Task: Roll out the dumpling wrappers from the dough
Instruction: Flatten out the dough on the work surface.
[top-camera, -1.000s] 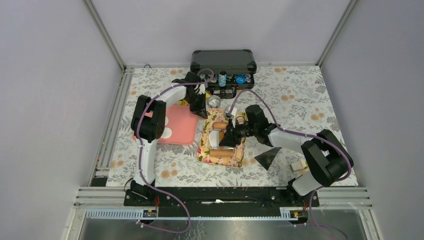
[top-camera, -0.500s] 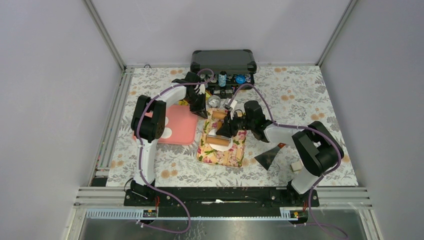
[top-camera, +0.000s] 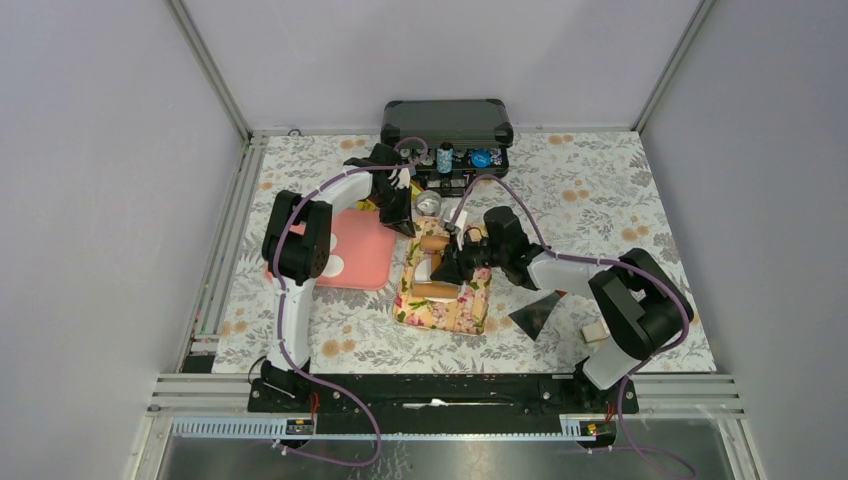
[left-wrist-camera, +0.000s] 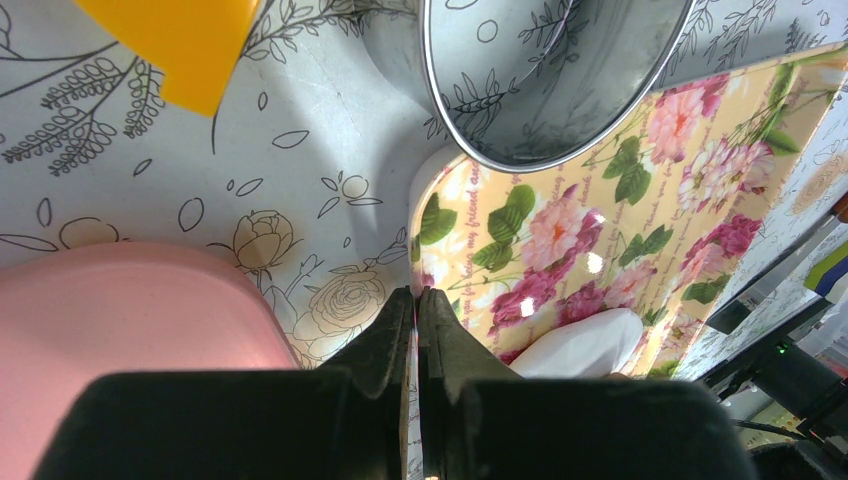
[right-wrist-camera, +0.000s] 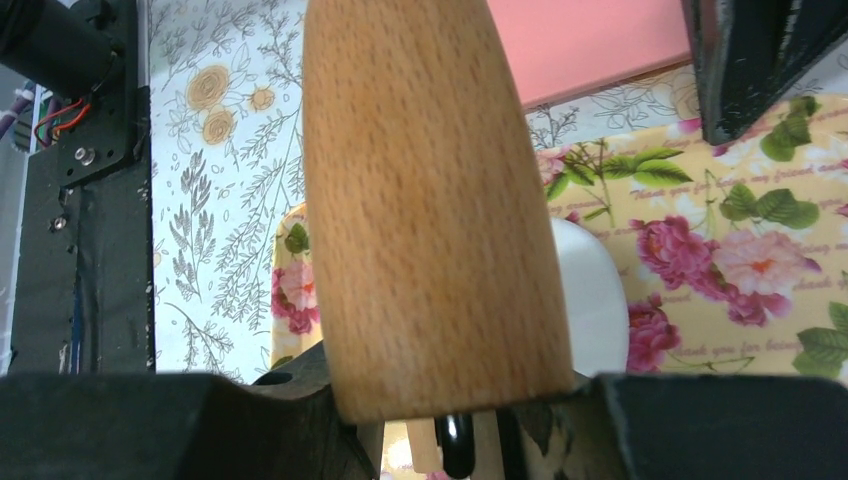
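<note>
Right jaws clamp the rolling pin (right-wrist-camera: 430, 200) over white dough (right-wrist-camera: 595, 300) on the floral mat (top-camera: 445, 312), mid-desk. Left jaws are pressed together at the mat's far-left corner. Dumpling wrappers (top-camera: 335, 266) lie on the pink tray (top-camera: 365, 255), left.

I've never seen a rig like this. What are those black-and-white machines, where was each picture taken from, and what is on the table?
They are two robot arms bolted at the table's near edge. The wide picture looks down from above and behind them, with the left arm on the left and the right arm on the right. The other two pictures come from a small camera on each wrist, so each shows its own jaws up close. On the flowered tablecloth lie a pink tray, a yellow floral mat, a silver tin and a black case. A flattened piece of white dough rests on the mat. The right arm's jaws grip a wooden roller at the dough. The left arm's jaws are shut at the mat's edge; whether they pinch it is unclear.
</note>
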